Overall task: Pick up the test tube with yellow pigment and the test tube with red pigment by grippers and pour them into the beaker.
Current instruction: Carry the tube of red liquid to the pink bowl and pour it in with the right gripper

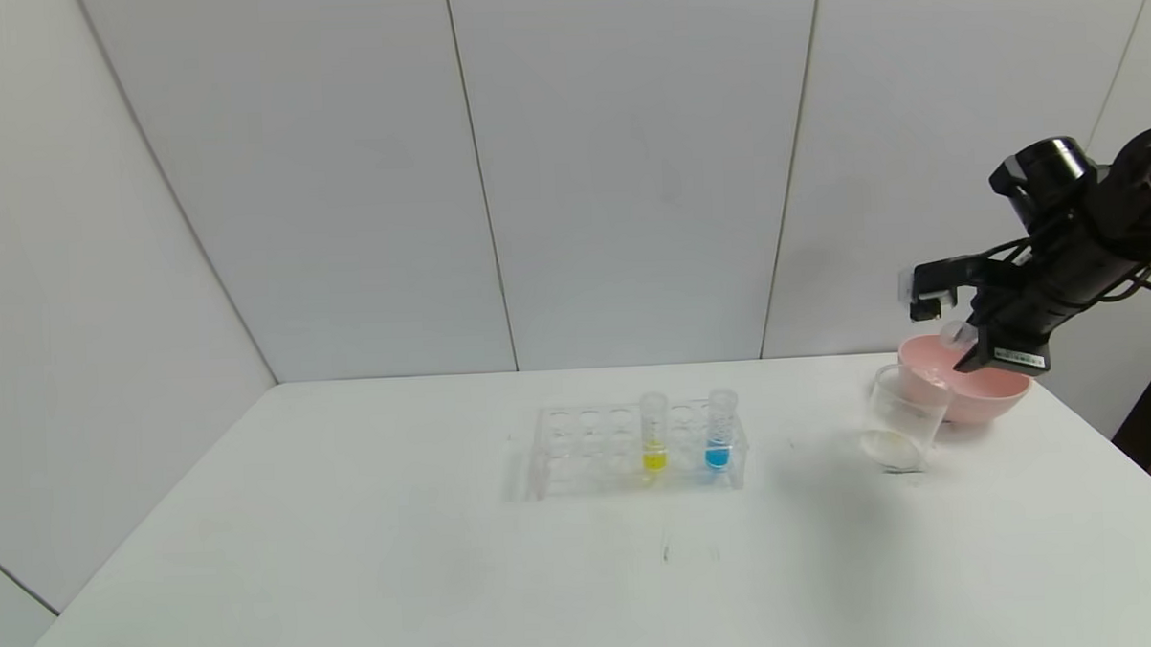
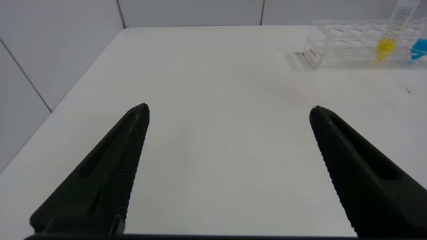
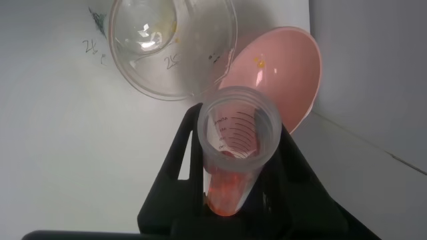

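My right gripper (image 1: 969, 343) is shut on the test tube with red pigment (image 1: 955, 333) and holds it tilted, high at the table's far right. Its open mouth points up. In the right wrist view, red-orange liquid sits in the rounded bottom of the test tube with red pigment (image 3: 227, 190), between the black fingers (image 3: 180, 153); the beaker (image 3: 170, 47) lies beyond the mouth. The test tube with yellow pigment (image 1: 654, 434) stands upright in the clear rack (image 1: 589, 447). My left gripper (image 2: 230, 110) hovers open over bare table, with the test tube with yellow pigment (image 2: 390, 33) far off.
A pink bowl (image 1: 980, 396) sits just behind the beaker, near the table's right edge; the pink bowl (image 3: 280, 67) also shows in the right wrist view. A tube with blue liquid (image 1: 721, 431) stands in the rack beside the yellow one. White wall panels close off the back.
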{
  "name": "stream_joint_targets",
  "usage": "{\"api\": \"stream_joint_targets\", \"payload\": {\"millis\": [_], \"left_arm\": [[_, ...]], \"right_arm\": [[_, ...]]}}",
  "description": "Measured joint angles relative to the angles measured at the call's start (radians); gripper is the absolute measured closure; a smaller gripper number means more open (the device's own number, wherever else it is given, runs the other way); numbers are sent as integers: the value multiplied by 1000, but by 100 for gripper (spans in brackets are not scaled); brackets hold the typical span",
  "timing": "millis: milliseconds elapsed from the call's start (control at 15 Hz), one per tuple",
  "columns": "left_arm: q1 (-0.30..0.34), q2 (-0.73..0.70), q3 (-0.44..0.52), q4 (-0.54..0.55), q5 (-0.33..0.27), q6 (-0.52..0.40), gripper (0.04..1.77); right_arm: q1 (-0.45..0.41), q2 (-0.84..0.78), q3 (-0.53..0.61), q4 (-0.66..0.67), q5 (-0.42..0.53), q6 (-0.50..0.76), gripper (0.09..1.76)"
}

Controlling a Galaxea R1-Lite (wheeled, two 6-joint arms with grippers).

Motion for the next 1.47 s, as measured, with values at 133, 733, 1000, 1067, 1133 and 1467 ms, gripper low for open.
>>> {"api": "stream_joint_targets", "payload": {"millis": [133,733,1000,1067,1133,1467], "left_arm": [[0,0,0,0,0,0,9],[0,0,0,0,0,0,9],[0,0,0,0,0,0,9],[0,0,0,0,0,0,9],[0,0,0,0,0,0,9],[0,0,0,0,0,0,9]], "right_arm": [[13,1,0,3,-42,-1,129],[36,21,0,5,-175,-6,129],[59,26,0,12,-253,-7,129],[66,28,0,11,-278,-6,129],[74,30,0,12,-308,-5,129],[104,45,0,11,-411,4,129]]}}
